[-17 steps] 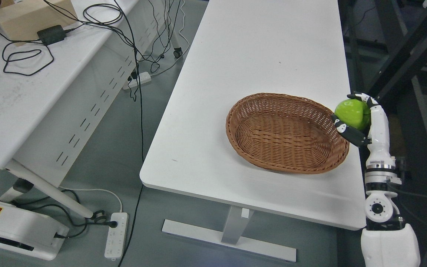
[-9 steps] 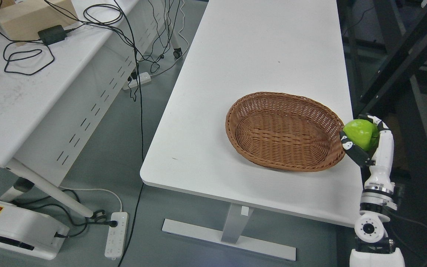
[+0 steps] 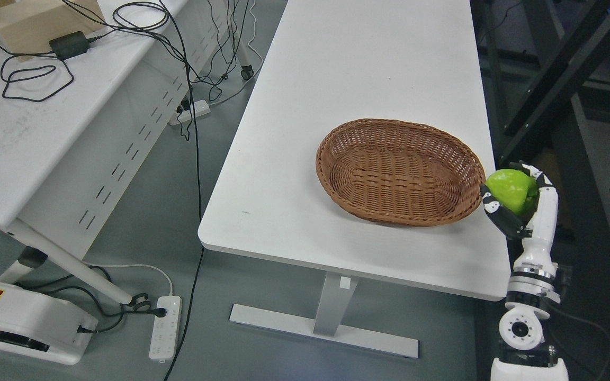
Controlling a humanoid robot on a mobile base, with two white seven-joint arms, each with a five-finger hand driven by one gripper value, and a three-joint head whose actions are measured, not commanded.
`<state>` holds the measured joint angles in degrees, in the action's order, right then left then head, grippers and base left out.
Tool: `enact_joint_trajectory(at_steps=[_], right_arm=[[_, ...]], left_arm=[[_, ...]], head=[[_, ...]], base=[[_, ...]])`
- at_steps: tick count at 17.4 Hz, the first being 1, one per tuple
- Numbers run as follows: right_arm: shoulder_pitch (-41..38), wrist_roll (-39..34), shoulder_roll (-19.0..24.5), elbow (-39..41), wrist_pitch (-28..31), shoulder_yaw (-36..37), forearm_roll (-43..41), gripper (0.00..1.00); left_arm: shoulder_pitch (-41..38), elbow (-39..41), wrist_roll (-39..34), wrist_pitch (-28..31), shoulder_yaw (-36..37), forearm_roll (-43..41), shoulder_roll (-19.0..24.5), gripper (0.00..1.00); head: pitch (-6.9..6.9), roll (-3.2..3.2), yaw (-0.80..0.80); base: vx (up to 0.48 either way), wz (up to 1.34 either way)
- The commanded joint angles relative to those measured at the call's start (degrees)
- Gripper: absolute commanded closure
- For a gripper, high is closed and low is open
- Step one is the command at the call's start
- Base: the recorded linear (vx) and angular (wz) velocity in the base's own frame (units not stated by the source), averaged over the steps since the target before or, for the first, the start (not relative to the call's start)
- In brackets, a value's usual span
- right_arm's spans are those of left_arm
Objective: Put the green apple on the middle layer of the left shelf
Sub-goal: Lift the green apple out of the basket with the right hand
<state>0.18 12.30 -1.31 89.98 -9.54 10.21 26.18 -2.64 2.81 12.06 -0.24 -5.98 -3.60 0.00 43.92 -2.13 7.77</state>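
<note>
Right hand point(image 3: 517, 203) fingers curled around green apple point(image 3: 511, 190), gripping it; apple held off the right edge of white table point(image 3: 358, 69), just beside empty wicker basket point(image 3: 399, 172).

A long white desk point(image 3: 337, 95) carries one wicker basket point(image 3: 399, 172) near its right front corner. A second white desk point(image 3: 14, 143) on the left holds a cardboard box point(image 3: 35, 21), a black adapter point(image 3: 69, 45) and looped cables point(image 3: 29, 82).
</note>
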Motion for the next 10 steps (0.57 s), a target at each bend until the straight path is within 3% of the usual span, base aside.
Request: enact_joint_trajectory(at_steps=[1,10], right_arm=[[-0.3,-0.3,0.3,2.0,-0.2,-3.4,-2.4,1.0],[-1.4,-0.3,0.3,1.9,-0.6,-6.1,-4.8,1.0]], left_arm=[[0.0,0.0,0.0,0.0,0.0,0.0,1.0,0.0],[0.0,0.0,0.0,0.0,0.0,0.0,1.0,0.0]], head=[[0.0,0.0,0.0],[0.0,0.0,0.0]], base=[[-0.097,-0.03],[-0.122,0.06]])
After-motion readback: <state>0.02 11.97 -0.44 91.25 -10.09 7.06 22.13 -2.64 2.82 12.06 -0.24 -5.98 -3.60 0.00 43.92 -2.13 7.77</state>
